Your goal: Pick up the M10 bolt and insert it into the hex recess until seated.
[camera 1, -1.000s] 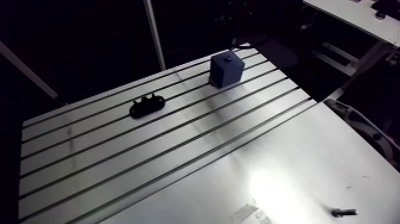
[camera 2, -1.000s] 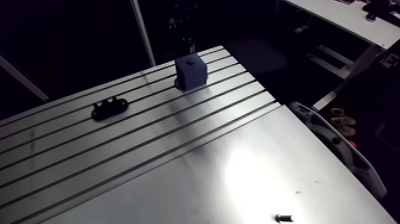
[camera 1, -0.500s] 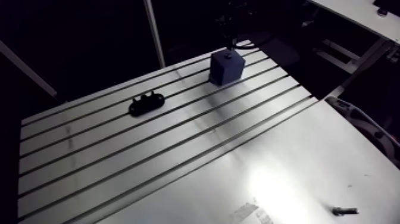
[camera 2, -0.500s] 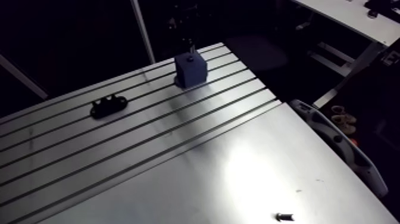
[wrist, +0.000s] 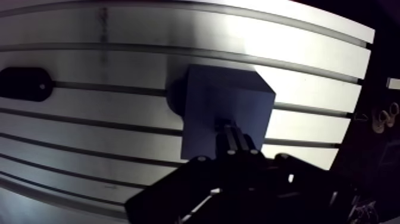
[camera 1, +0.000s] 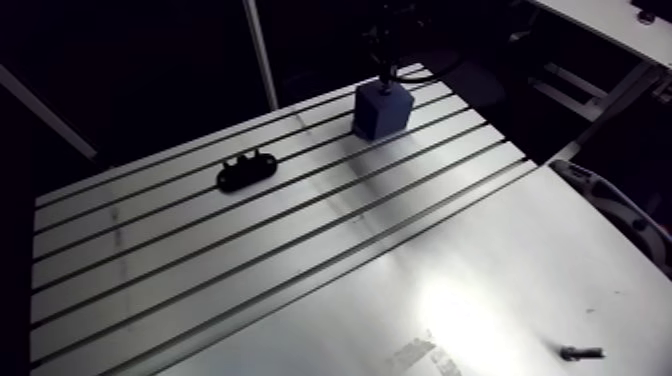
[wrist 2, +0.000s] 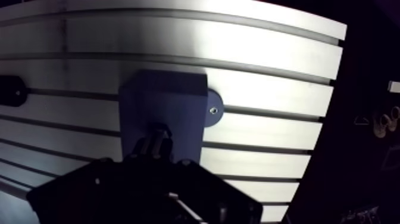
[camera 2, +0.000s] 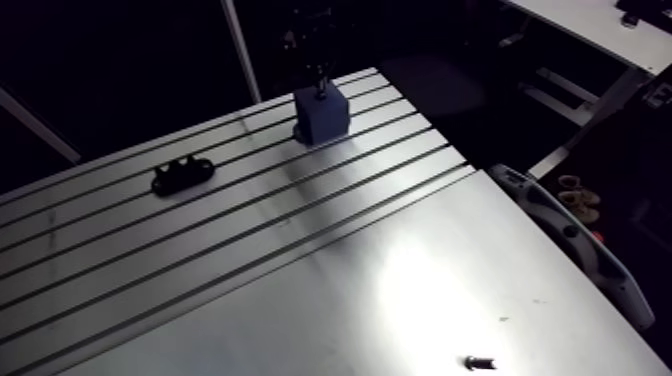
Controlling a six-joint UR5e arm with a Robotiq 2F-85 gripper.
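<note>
Tabletop (camera 1: 300,262) holds blue block (camera 1: 382,110) beneath downward-pointing gripper (wrist: 233,128).

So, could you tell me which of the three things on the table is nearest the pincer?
The blue block, directly under the pincer; the black bracket sits well to one side, and the small bolt lies far off.

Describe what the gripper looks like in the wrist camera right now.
The gripper looks black all over: a broad, angular housing with faceted edges that tapers to a slim, ribbed tip. A few small pale screw heads sit in a row where it narrows. No markings or labels are legible. In the arm view it is too dark to make out.
</note>
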